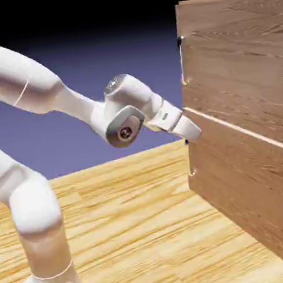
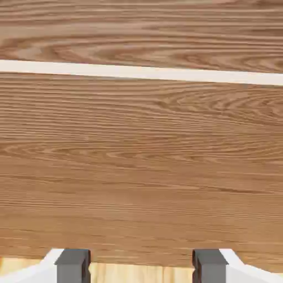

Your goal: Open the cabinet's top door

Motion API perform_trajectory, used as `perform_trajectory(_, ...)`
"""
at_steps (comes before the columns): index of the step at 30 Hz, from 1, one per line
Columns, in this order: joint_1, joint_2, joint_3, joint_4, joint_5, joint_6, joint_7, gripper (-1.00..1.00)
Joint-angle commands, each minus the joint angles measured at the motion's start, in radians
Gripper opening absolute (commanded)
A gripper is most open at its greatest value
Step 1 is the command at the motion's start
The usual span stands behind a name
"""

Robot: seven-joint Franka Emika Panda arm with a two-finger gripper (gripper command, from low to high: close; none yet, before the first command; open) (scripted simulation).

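The cabinet [image 1: 237, 131] looks like brown grained wood (rather matt), the arm [image 1: 25, 74] smooth, glossy white.

Text check: nothing readable

No letters, brands, numbers or signs legible in either view. Exterior view: small dark mark on the white arm's end section [image 1: 166, 115], too small to read. Hand view: no lettering seen on any surface.

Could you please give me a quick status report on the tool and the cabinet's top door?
Tool open, nothing between tips. Top door shut. Nothing seen blocking its front.
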Motion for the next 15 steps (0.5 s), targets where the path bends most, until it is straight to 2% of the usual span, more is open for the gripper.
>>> perform_trajectory(1,-0.023,-0.013,0.025,0.014,0.044,-0.001,0.043,0.0)
perform_trajectory(15,-0.343,-0.202,0.38,0.21,0.653,-0.014,0.639,0.0)
